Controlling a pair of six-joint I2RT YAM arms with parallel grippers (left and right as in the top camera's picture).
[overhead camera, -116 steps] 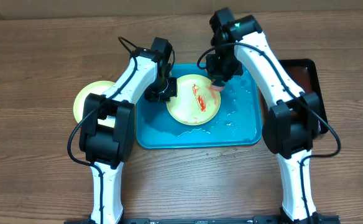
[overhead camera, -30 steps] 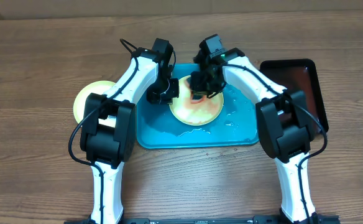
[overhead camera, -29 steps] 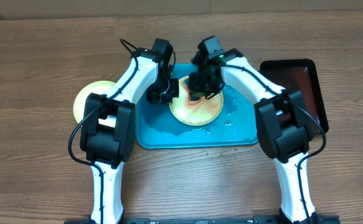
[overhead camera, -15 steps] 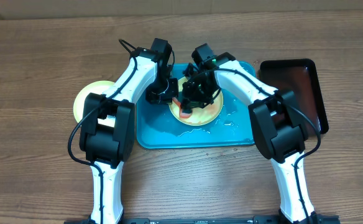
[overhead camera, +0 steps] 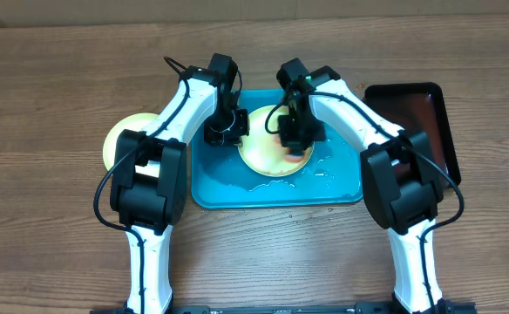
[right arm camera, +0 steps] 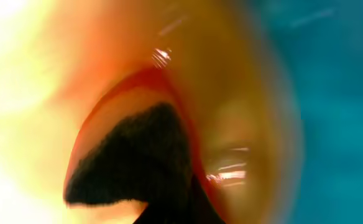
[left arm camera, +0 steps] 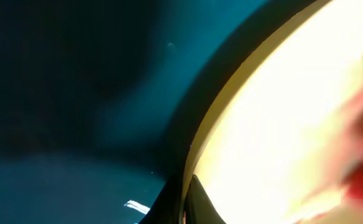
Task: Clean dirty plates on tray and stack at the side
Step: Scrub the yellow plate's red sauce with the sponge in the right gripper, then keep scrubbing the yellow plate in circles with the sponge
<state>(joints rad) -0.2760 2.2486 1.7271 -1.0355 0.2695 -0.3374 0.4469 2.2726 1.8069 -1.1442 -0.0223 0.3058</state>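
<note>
A pale yellow-green plate (overhead camera: 265,159) lies on the turquoise tray (overhead camera: 276,190), with a faint orange smear near its right side. My left gripper (overhead camera: 229,131) is shut on the plate's left rim; in the left wrist view the rim (left arm camera: 231,106) runs between the fingertips (left arm camera: 184,202). My right gripper (overhead camera: 295,139) presses down on the plate's right part, shut on a reddish sponge (right arm camera: 169,93) that is blurred in the right wrist view. A second yellow-green plate (overhead camera: 120,139) lies on the table left of the tray. The blue-white plate is out of view.
A glossy black tray (overhead camera: 422,113) stands on the table right of the turquoise tray. Water puddles (overhead camera: 329,161) lie on the turquoise tray's right half. Both arms crowd the tray's back half.
My right gripper swept with the sponge from the plate's left side back to its right side. The red sauce streak is now smeared faint. The left gripper stayed on the rim.
</note>
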